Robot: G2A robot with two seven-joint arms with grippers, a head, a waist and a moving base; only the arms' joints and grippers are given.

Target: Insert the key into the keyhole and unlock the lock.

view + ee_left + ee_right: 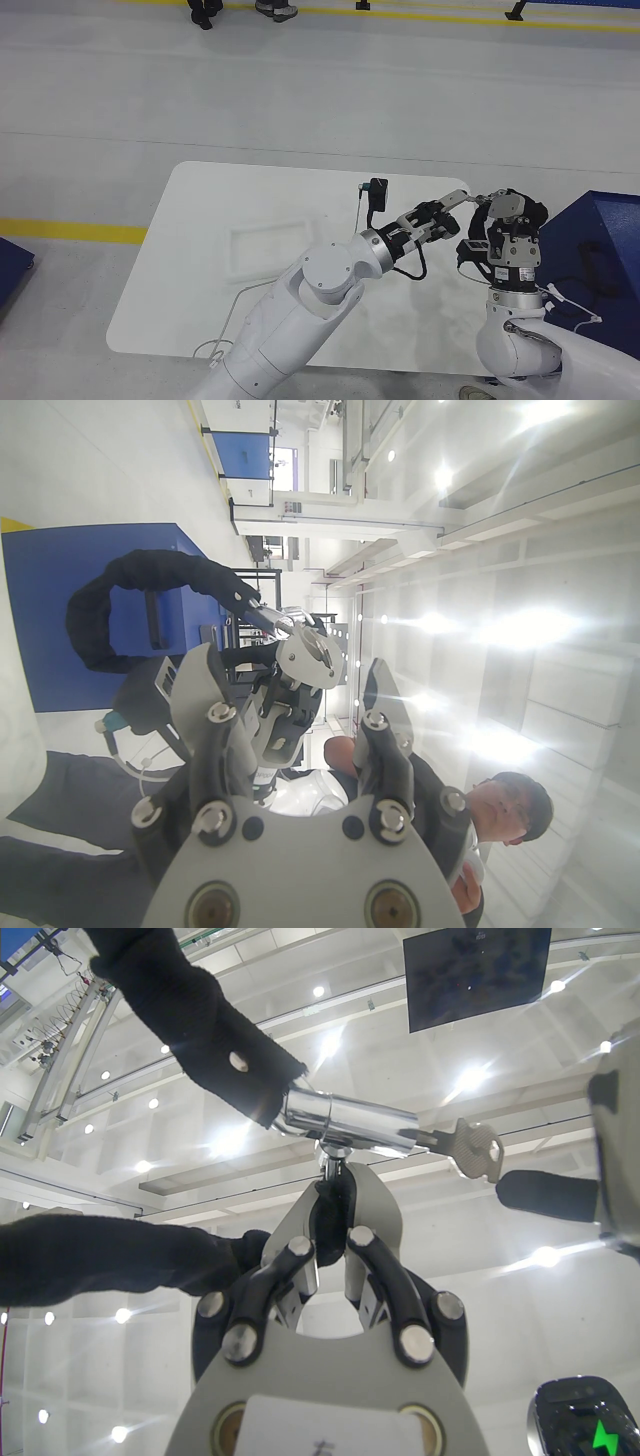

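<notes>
The right gripper (pixel 336 1180) has its fingers clenched on the stem beneath the lock (pixel 350 1120). It holds the chrome barrel up off the bench (pixel 200 260), likely so that one end faces the other arm. The key (pixel 477 1150) is already seated in that end of the lock, with its head sticking out. The left gripper (pixel 295 687) sits just beyond the key's head, fingers released and apart, grasping nothing. One pad (pixel 547 1195) lies just beside the head. The black-sleeved cable (pixel 200 1028) loops away from the lock's far end. Turning the key looks like the step that remains.
</notes>
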